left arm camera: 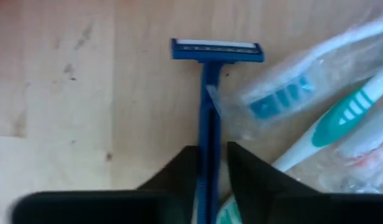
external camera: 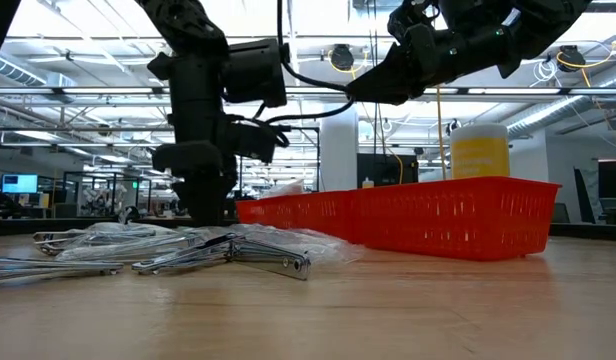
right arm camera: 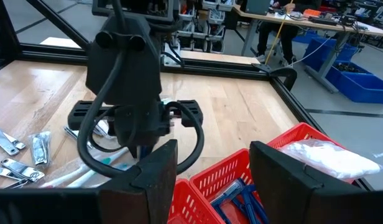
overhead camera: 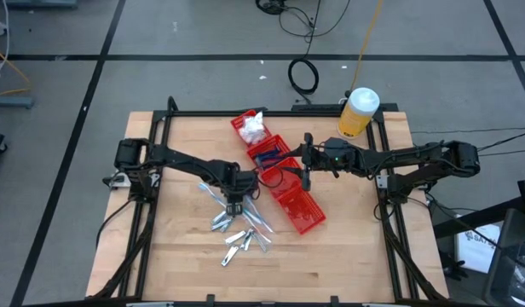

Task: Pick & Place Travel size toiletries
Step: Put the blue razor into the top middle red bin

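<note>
A dark blue razor (left arm camera: 210,93) lies flat on the wooden table, its head (left arm camera: 216,50) pointing away from my left gripper (left arm camera: 210,152), which stands straight over the handle and is shut on it. Clear-wrapped toothbrushes (left arm camera: 316,99) lie right beside the razor. Small silvery pieces (overhead camera: 239,242) are scattered nearer the table's front edge. My right gripper (right arm camera: 213,162) hangs open over the red bins (overhead camera: 284,183), holding nothing. The bins contain white packets (overhead camera: 254,128) and blue razors (right arm camera: 238,196). My left gripper pinches the razor's handle (left arm camera: 209,134) between its two fingers, one on each long side, well back from the head. The fingers come from above, pointing down. The razor lies flat on the table.
A tall yellow bottle with a white cap (overhead camera: 358,112) stands at the far right corner. The row of red bins runs slantwise from the far middle toward the right. A black frame (overhead camera: 160,128) edges the table. Bare wood lies along the near edge.
</note>
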Available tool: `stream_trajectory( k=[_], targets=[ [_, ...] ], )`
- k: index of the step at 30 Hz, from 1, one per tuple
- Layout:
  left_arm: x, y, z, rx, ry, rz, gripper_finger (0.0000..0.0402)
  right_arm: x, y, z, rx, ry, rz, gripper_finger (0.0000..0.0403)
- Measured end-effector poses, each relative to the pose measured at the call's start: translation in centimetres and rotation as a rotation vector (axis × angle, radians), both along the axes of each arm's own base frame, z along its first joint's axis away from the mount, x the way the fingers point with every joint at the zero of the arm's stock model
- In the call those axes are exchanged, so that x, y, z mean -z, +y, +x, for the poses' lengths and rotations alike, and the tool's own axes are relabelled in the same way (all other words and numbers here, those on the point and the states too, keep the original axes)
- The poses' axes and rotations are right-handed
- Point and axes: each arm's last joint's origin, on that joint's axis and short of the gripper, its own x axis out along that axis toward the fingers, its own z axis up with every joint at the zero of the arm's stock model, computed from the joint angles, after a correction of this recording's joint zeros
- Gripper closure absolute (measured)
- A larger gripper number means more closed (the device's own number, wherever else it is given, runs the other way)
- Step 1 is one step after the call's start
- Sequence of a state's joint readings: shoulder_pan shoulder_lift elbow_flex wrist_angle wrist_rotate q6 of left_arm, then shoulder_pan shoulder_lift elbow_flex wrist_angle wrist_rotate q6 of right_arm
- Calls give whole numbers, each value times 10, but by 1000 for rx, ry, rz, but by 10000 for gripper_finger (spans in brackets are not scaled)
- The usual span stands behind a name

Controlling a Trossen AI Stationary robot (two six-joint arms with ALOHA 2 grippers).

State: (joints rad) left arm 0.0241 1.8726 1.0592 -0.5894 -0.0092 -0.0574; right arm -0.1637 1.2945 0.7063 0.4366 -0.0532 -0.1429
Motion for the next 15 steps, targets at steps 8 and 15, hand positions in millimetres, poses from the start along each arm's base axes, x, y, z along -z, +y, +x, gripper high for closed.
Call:
stream_trajectory(
  k=[8,15],
  targets=[
    [-2,3,-8,-28,72,104,382,0,0,0,0,0,0,216],
    [-35,5,-27,-77,78,150,389,0,0,0,0,0,0,216]
  ],
)
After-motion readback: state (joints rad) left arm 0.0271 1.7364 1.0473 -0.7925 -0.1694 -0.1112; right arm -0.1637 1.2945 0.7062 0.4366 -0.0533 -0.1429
